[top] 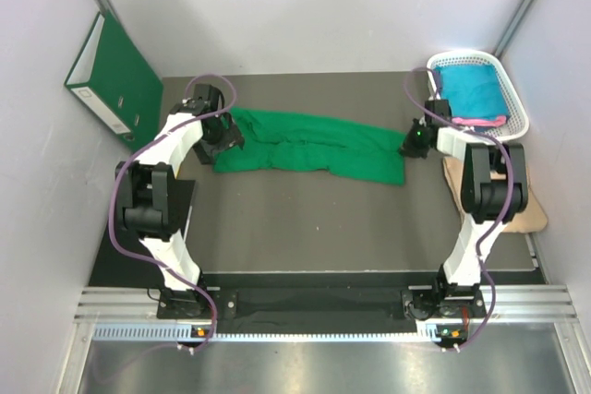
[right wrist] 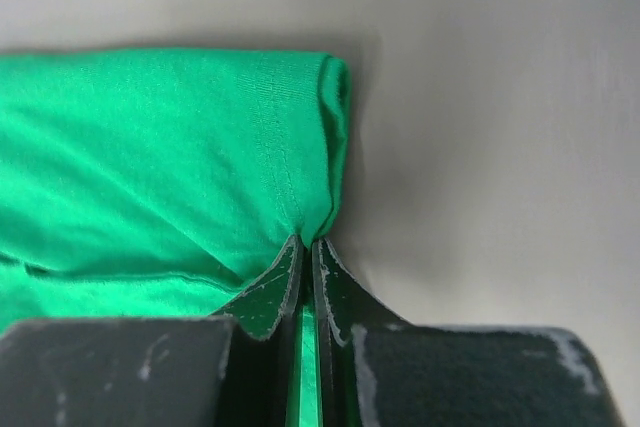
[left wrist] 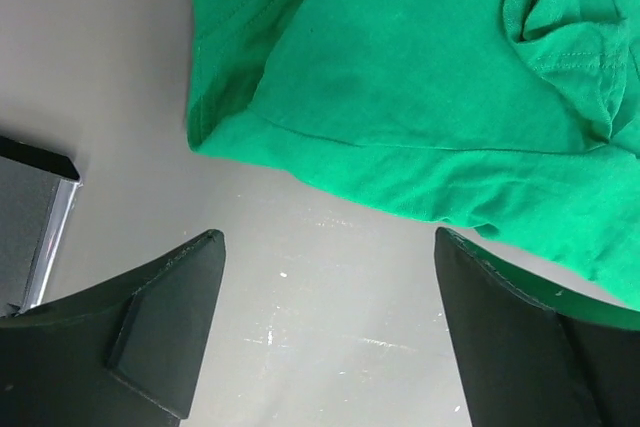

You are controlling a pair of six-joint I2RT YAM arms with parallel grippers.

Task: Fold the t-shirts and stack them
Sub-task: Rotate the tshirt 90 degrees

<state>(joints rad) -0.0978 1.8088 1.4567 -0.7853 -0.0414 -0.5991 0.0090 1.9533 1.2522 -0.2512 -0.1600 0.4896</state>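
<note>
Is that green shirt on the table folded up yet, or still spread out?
Partly folded. The green t-shirt lies as a long, rumpled band with its layers doubled over lengthwise, not yet a compact square.

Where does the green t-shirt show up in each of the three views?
Top external: green t-shirt stretched across mid-table.
Left wrist: upper right, beyond the open left gripper.
Right wrist: left half, hem pinched by the shut right gripper.
Shared landmark: the grey table.
</note>
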